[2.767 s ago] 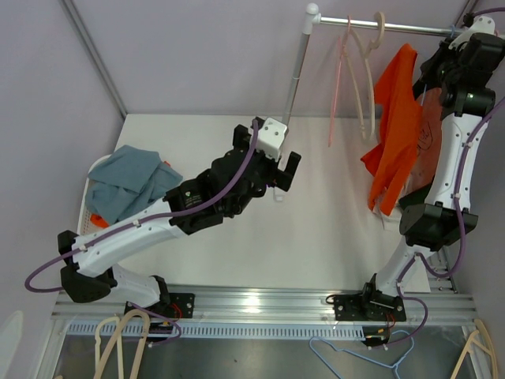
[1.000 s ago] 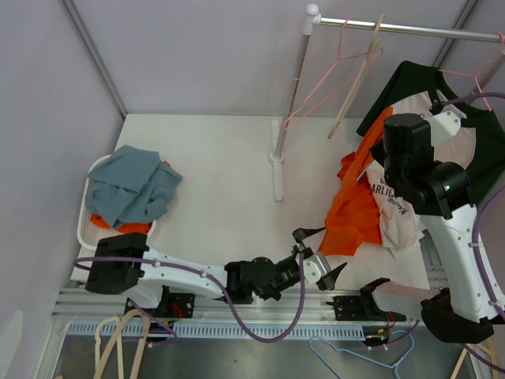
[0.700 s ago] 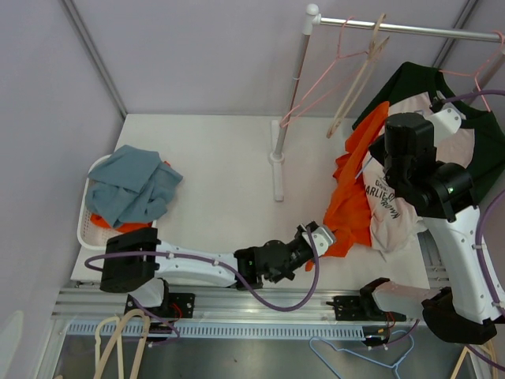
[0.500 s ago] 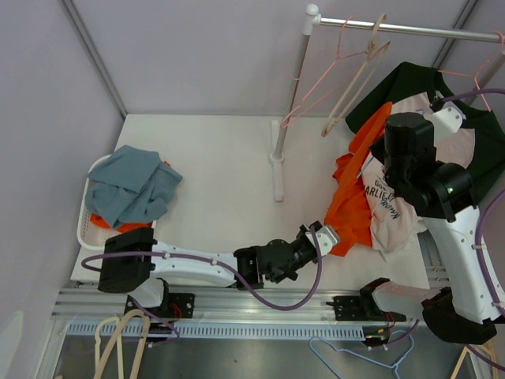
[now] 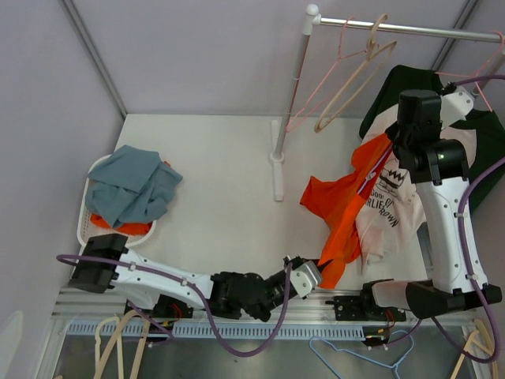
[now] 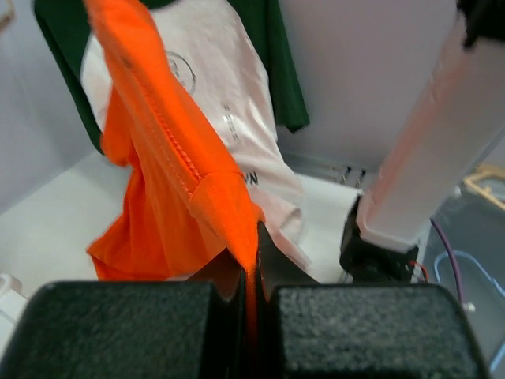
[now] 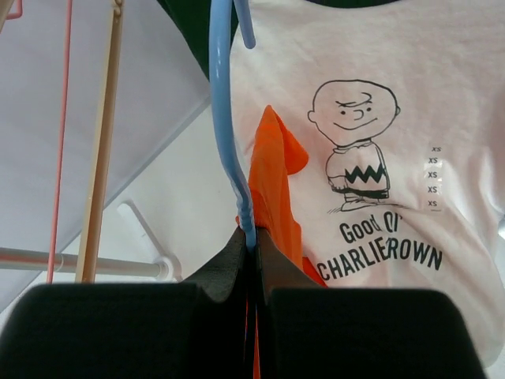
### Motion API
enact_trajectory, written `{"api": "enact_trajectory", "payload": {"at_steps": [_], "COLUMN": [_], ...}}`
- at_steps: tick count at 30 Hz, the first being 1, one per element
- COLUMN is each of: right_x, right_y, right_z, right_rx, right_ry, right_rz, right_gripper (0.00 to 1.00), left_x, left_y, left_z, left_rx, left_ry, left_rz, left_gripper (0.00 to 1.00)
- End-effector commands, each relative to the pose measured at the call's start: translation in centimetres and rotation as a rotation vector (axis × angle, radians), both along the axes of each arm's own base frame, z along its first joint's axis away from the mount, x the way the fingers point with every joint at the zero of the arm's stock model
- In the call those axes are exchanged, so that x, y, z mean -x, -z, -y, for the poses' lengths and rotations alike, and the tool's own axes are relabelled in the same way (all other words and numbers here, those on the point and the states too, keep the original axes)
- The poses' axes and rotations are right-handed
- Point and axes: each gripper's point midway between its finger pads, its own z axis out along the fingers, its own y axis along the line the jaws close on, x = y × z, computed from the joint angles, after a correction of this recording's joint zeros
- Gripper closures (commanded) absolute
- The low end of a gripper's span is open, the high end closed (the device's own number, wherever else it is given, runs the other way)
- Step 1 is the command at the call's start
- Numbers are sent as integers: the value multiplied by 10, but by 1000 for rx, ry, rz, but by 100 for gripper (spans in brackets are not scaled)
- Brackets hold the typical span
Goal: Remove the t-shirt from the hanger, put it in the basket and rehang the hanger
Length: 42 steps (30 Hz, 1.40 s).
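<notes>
The orange t-shirt [image 5: 339, 207] hangs stretched between my two grippers at the right of the table. My left gripper [image 5: 316, 272] is low by the near edge, shut on the shirt's hem [image 6: 197, 181], and the cloth runs down between its jaws [image 6: 251, 245]. My right gripper [image 7: 252, 241], up near the rail in the top view [image 5: 392, 146], is shut on the thin blue hanger [image 7: 225, 118]. The orange t-shirt [image 7: 272, 174] bunches along that hanger's lower part, so I cannot see how much of the hanger is inside it.
A white Charlie Brown shirt [image 5: 390, 205] with dark green sleeves hangs right behind the orange cloth. Empty pink [image 5: 316, 103] and wooden [image 5: 355, 71] hangers hang on the rail [image 5: 394, 28] by its pole [image 5: 288, 103]. A basket [image 5: 83, 225] with grey-blue cloth [image 5: 130, 185] sits at left.
My left gripper shut on the orange hem and drew back toward the near edge, stretching the shirt out. My right arm moved down and toward the near edge with the hanger.
</notes>
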Motion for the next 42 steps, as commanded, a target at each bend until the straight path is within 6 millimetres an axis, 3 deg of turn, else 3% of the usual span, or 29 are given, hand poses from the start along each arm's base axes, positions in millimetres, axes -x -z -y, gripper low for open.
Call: {"api": "enact_trajectory", "payload": {"at_steps": [1,5,9,11,12,13,15,16,17,18,19,20,22,25,26,28,29,34,37,39,41,42], "right_x": [-21,-30,-22,-5,1,10,21,26,29,34,38,42,52,62,59,58,52,26,0,-12,-26,-29], "right_y": [-37,-35,-28,-30,-27,-21,-11,-13,-12,-8,-8,-15,-17,-32,-36,-44,-58,-63,-58,-64,-71,-74], "right_z": [1,6,-15,-27,-30,-31,-39,-43,-47,-51,-61,-67,-82,-78,-58,-43,-37,-25,-24,-24,-20,-18], "right_rx": [-18,-24,-83,-102,-105,-100,-107,-96,-94,-94,-112,-104,-137,-97,-37,37,79,239,281,304,341,351], "right_ry": [-13,-36,-149,-202,-222,-240,-300,-333,-368,-403,-462,-516,-610,-618,-519,-465,-441,-430,-431,-428,-400,-389], "right_rz": [133,116,73,92,86,72,21,7,-12,-45,-57,-52,-63,-15,-1,27,90,118,89,120,167,184], "right_gripper": [100,100,100,100,100,100,100,100,100,100,100,100,100,100,100,100,100,100,100,100,100,100], "left_x": [18,29,-5,-43,-57,-91,-121,-156,-169,-182,-204,-209,-225,-225,-218,-204,-193,-94,-70,-76,-95,-105], "left_y": [24,58,69,74,54,53,88,49,76,60,72,64,71,75,84,78,88,58,33,15,-28,-39], "left_z": [7,20,36,42,53,54,51,68,60,65,63,68,65,57,48,45,38,18,-5,-21,-45,-54], "left_rx": [7,-32,-67,-78,-41,-47,-208,-155,-277,-268,-316,-290,-289,-290,-293,-273,-288,-353,-322,-285,-230,-225], "left_ry": [38,89,2,-2,-2,-29,-101,-154,-208,-217,-247,-225,-227,-238,-235,-189,-184,-55,-18,-28,-66,-102], "left_rz": [-61,-93,-124,-217,-245,-267,-333,-334,-379,-396,-433,-471,-505,-514,-526,-538,-564,-407,-404,-412,-358,-329], "left_gripper": [99,99,99,99,99,99,99,99,99,99,99,99,99,99,99,99,99,99,99,99,99,99]}}
